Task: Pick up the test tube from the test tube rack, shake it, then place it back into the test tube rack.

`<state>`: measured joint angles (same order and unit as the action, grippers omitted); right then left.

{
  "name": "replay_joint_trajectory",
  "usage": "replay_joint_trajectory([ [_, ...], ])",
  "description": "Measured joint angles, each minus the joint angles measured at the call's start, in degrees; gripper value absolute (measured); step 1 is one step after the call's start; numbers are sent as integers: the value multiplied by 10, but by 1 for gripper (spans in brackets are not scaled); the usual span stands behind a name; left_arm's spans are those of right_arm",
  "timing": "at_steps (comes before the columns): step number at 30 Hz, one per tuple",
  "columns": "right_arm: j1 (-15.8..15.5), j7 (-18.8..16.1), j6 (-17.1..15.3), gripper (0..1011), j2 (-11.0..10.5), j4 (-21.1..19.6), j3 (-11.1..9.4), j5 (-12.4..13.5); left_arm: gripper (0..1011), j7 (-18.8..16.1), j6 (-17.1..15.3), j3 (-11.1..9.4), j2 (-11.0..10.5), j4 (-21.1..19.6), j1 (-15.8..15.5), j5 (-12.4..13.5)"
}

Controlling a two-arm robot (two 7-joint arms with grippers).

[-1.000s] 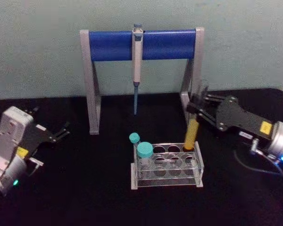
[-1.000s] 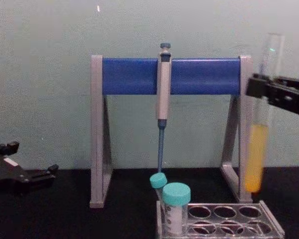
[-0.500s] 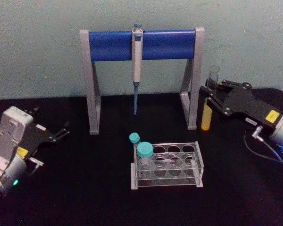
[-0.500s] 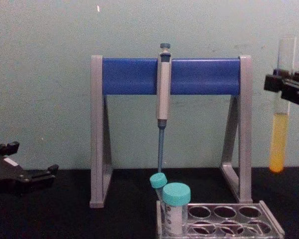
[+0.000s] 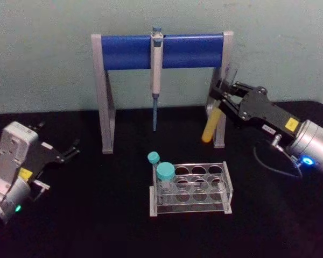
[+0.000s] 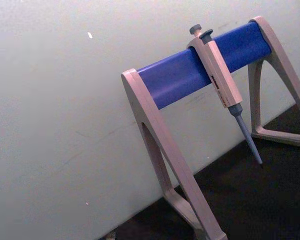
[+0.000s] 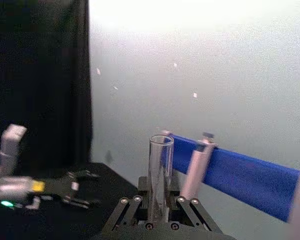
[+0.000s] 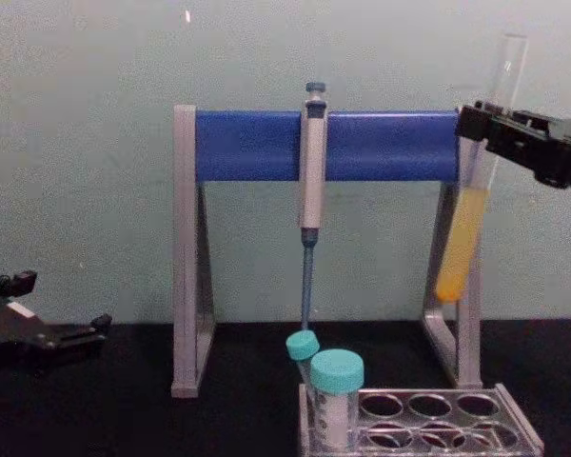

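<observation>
Right pincer [image 5: 218, 99] pinching tilted test tube [image 5: 210, 129] beside stand leg [image 5: 219, 137], clear of test tube rack [image 5: 226, 189]; left pincer [image 5: 71, 150] spread, aside.

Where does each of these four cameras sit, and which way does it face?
Head view: on the head, facing forward and down; left end effector idle, right end effector holding the tilted test tube out of the test tube rack.
Chest view: lower, facing across the table; both end effectors at its edges.
Left wrist view: left wrist, facing the pipette stand.
Right wrist view: right wrist, facing along its end effector.
Shared: all show the pipette stand.
</observation>
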<state>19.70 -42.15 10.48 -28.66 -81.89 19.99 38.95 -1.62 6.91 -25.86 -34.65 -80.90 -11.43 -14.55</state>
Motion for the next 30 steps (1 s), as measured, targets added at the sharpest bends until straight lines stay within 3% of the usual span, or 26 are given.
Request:
replay_joint_trajectory([
  [6,-2,-33,-18,232,2,2,7,47,1001,0,0,0,0,0,0,0],
  [9,-9,-48,-33,232,-8,-10,13,66,1001,0,0,0,0,0,0,0],
  [13,-21,-52,-49,232,-30,-32,19,73,1001,0,0,0,0,0,0,0],
  [19,-45,-38,-71,232,-75,-70,21,69,1001,0,0,0,0,0,0,0],
  [23,-65,-5,-80,232,-109,-94,13,59,1001,0,0,0,0,0,0,0],
  [30,-74,45,-74,232,-122,-102,-2,28,1001,0,0,0,0,0,0,0],
])
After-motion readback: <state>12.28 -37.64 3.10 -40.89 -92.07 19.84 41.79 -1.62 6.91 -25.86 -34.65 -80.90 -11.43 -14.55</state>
